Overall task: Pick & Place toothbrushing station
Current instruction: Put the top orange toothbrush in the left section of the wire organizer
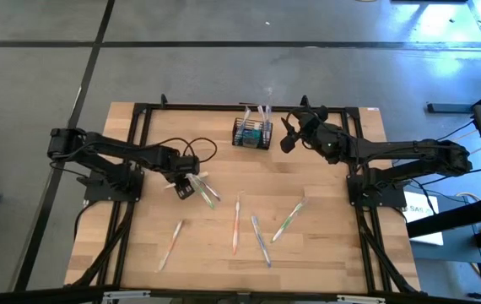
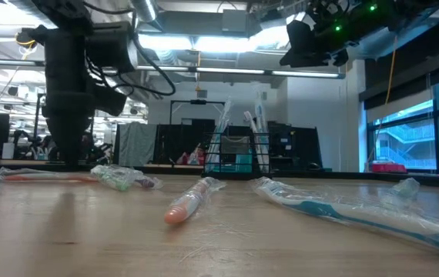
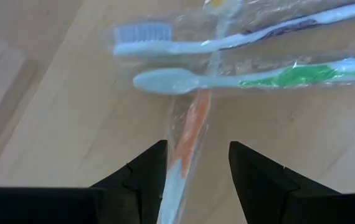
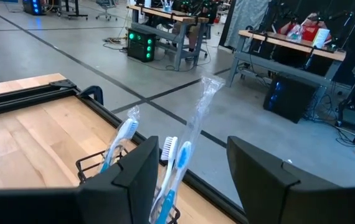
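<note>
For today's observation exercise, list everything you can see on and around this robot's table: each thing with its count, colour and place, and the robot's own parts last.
Caddy: one, black wire mesh, far edge of the table near the middle.
Toothbrushes in caddy: at least two show, blue and white, wrapped in clear film, standing upright.
Toothbrushes under left gripper: three wrapped, one green-handled, one orange, one with white bristles, lying on the wood.
Loose toothbrushes: four wrapped, pastel, spread across the near half of the table.
Table: one, light wood, black frame.
Left gripper: open, low over the cluster of three brushes, fingers either side of the orange one.
Right gripper: open, raised beside the caddy.
</note>
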`<act>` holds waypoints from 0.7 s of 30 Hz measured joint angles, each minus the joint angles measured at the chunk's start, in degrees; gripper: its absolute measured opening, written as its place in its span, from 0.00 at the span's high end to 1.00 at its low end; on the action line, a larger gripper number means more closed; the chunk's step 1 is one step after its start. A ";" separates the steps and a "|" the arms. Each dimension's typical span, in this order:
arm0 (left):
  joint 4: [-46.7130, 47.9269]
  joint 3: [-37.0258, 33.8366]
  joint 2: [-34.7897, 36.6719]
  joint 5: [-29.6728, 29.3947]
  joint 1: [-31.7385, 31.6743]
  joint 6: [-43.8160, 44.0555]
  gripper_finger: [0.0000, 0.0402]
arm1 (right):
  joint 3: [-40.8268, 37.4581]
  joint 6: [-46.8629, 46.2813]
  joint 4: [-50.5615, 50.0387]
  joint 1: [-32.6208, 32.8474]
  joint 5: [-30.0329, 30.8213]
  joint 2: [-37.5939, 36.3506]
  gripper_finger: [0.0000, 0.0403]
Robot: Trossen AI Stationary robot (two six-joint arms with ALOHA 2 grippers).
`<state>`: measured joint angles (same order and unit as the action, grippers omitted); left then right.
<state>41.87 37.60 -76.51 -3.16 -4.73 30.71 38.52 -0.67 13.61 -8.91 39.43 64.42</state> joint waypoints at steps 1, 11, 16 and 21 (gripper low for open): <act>-0.48 0.00 -0.58 0.32 0.00 -0.90 0.58 | 0.00 0.00 0.00 0.00 0.01 0.00 0.52; -2.01 0.02 -6.16 -1.85 0.00 -2.76 0.58 | 0.00 -0.15 -0.11 0.00 0.01 0.00 0.52; -2.57 0.17 -7.20 -1.67 0.00 -3.89 0.59 | 0.00 -0.56 -0.95 0.00 -0.04 0.00 0.52; -2.92 0.17 -7.28 -1.31 0.04 -5.33 0.69 | 0.00 -1.84 -1.26 0.00 -1.79 0.00 0.52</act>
<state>38.95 37.78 -83.79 -4.48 -4.69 25.38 38.52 -2.51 12.34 -8.90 37.64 64.42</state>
